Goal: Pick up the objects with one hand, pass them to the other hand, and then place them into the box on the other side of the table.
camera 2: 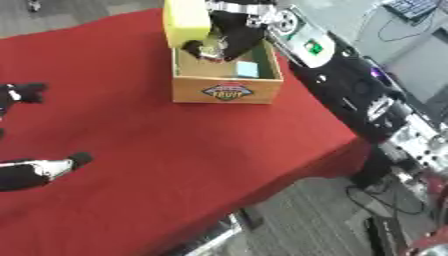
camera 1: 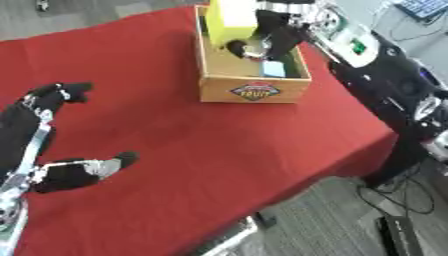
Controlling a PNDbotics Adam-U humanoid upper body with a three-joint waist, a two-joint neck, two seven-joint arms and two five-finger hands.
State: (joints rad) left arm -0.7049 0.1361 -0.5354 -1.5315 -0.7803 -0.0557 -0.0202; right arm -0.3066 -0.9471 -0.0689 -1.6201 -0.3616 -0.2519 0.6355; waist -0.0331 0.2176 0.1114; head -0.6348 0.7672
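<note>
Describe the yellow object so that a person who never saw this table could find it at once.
Look at the red tablecloth, then at the wooden box with a fruit label near its far edge. The yellow block is held over the box by the right hand. It is far bigger than the light blue item inside.

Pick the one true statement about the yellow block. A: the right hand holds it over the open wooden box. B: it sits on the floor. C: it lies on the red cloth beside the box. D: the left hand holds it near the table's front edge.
A: the yellow block is held at the top of the wooden box by the right hand, while the left hand rests open on the red cloth.
</note>
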